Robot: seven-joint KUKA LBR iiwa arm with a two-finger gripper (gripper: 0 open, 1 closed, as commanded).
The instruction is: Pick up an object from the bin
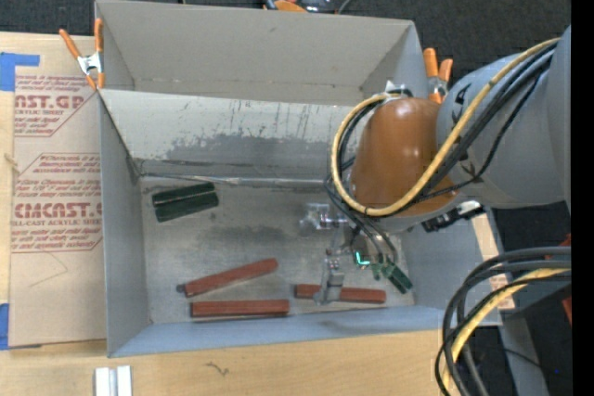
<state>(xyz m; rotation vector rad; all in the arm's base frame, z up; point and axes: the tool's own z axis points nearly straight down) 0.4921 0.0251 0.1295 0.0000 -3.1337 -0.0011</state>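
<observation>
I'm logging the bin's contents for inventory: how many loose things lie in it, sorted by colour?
Red-brown sticks: 3
Dark green blocks: 3
Total: 6

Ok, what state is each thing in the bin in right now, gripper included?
gripper: low in the bin, over the left end of the short stick; grasp not confirmable.
short red-brown stick: lying flat, front right.
long red-brown stick: lying flat along the front wall, clear of the gripper.
angled red-brown stick: lying flat, slanted, just behind the long one.
dark green blocks: two lying flat, far left, side by side; one at the right, by the gripper.
</observation>
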